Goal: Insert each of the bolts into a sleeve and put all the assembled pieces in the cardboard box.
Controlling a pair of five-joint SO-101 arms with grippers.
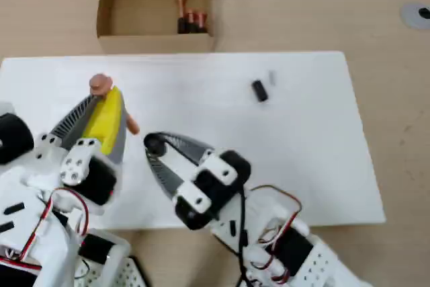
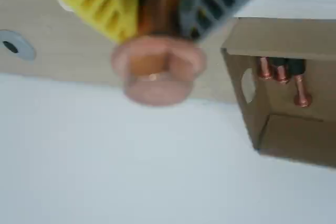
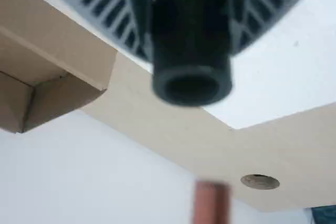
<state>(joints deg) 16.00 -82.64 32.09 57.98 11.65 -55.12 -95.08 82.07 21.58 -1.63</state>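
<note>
My left gripper (image 1: pixel 107 109), with one yellow and one grey finger, is shut on a copper bolt (image 1: pixel 101 85). The bolt's head (image 2: pixel 157 72) sticks out past the fingertips and its shank end (image 1: pixel 133 126) points toward the right arm. My right gripper (image 1: pixel 156 147) is shut on a black sleeve (image 1: pixel 154 144), whose open bore (image 3: pixel 191 85) faces outward. The bolt's shank tip (image 3: pixel 211 202) lies a short way from the sleeve. Another black sleeve (image 1: pixel 259 90) lies on the white mat. The cardboard box (image 1: pixel 107 11) at the back holds assembled pieces (image 1: pixel 190 20).
The white mat (image 1: pixel 302 152) covers the wooden table. A round grey grommet (image 1: pixel 416 14) sits in the tabletop at the far right. A small pale mark or object (image 1: pixel 272 77) lies beside the loose sleeve.
</note>
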